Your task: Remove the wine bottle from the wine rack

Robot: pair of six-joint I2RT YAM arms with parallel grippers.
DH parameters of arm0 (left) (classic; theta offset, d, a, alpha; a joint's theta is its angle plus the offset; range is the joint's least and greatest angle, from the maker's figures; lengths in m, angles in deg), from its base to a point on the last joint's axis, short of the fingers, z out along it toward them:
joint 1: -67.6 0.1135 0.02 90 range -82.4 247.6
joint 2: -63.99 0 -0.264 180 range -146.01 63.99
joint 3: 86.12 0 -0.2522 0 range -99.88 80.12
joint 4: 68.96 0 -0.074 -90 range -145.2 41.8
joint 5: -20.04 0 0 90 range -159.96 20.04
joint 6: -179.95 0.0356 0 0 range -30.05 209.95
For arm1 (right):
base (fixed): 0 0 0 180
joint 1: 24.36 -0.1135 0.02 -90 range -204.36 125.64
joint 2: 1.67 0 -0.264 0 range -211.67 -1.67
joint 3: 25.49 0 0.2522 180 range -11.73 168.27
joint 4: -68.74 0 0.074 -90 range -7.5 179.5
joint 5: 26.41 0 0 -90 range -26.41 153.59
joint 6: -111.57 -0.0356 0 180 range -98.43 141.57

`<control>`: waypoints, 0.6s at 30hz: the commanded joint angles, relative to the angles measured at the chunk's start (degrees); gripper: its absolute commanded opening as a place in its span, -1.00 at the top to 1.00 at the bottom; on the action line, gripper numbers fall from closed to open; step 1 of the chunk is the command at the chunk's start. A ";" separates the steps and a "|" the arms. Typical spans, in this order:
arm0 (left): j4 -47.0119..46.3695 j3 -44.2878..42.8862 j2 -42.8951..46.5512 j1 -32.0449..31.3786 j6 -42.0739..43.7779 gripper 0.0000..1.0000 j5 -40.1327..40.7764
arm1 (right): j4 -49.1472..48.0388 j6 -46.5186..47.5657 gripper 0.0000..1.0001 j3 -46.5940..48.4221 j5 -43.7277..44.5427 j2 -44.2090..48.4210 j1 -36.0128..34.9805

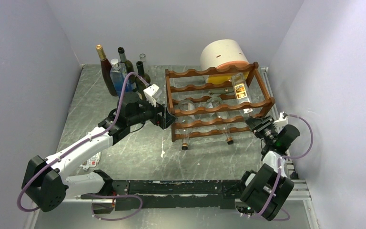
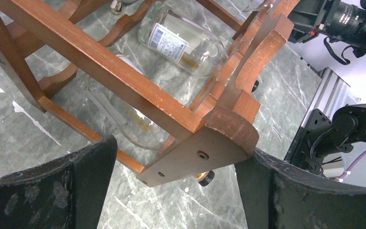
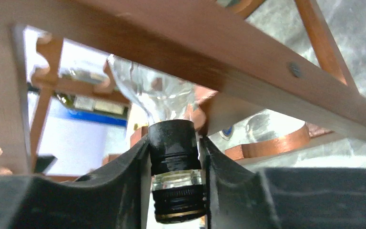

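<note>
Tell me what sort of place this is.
Probably a robot test cell in a lab, not a home or cellar: plain walls box in a grey marbled table, a left arm and right arm are bolted at its near edge, and the wine rack and standing bottles look like staged props.

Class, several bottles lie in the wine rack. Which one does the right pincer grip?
The labelled clear bottle at the wine rack's right end: the right pincer clamps its black-capped neck. The bottles below lie untouched.
</note>
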 commanded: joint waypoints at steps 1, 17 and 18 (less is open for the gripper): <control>-1.41 0.86 1.03 0.85 0.62 -0.86 2.64 | 1.56 7.62 0.37 2.27 2.47 2.18 0.03; -2.45 1.23 0.49 0.94 -0.15 -0.85 1.76 | 22.61 12.24 1.00 5.87 3.49 12.25 -1.17; -2.34 1.10 0.46 0.85 -0.22 -0.85 1.79 | 23.90 12.20 1.00 5.41 3.99 12.98 -1.46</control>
